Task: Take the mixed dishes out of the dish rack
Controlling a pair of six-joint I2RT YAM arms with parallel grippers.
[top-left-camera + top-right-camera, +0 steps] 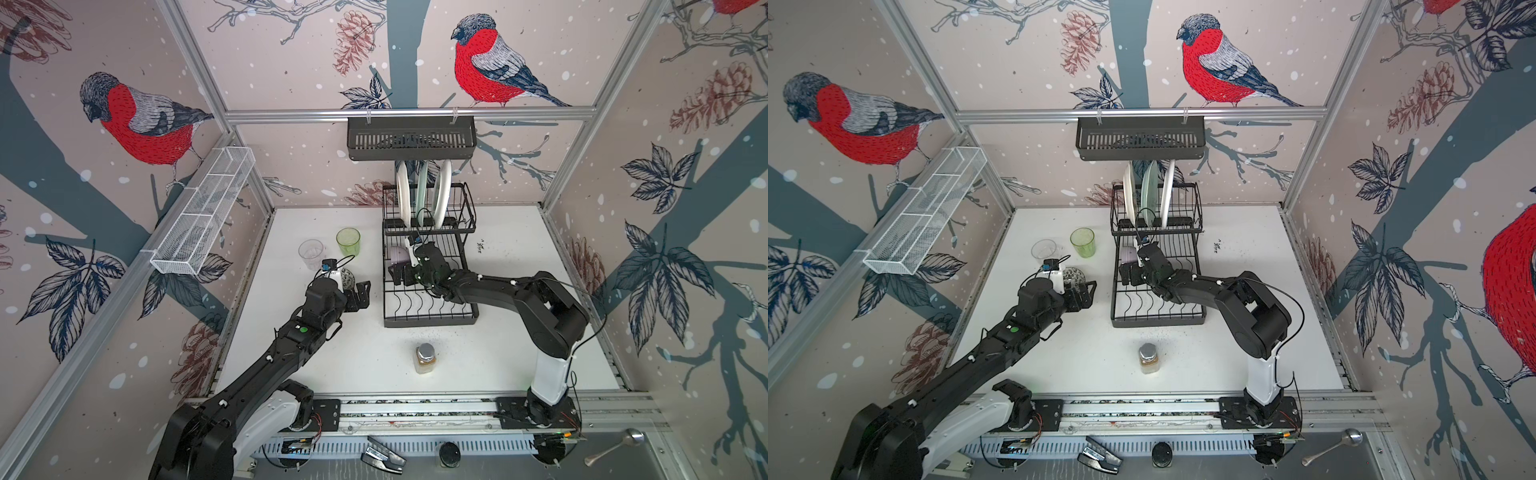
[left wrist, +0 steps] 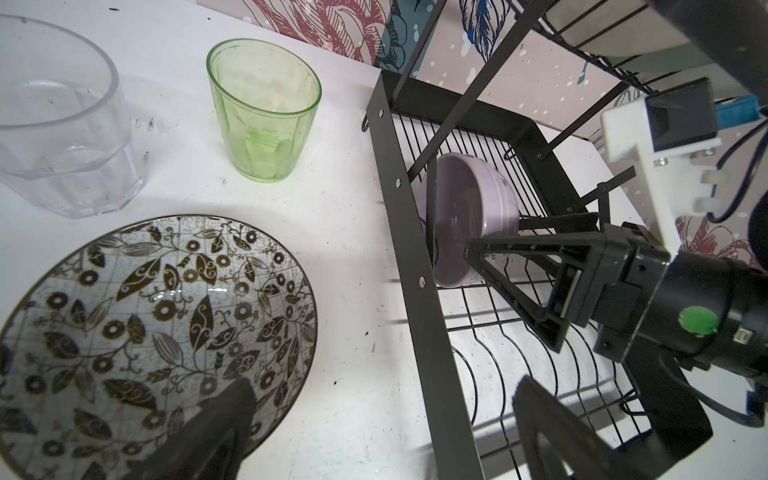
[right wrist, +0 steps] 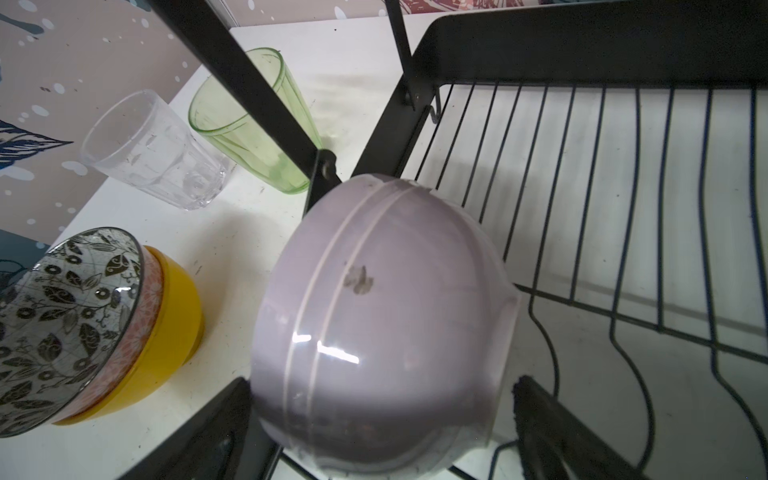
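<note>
r. gripper in lower tier of rack, jaws wide apart either side of lilac bowl lying on its side; contact unclear. l. gripper spread open over patterned bowl, nested in yellow bowl on table nr green tumbler & clear tumbler. plates upright, upper tier.

Plates stand in the rack's top tier; lilac bowl leans at lower tier's back-left corner; green tumbler, clear tumbler, stacked bowls sit outside.
</note>
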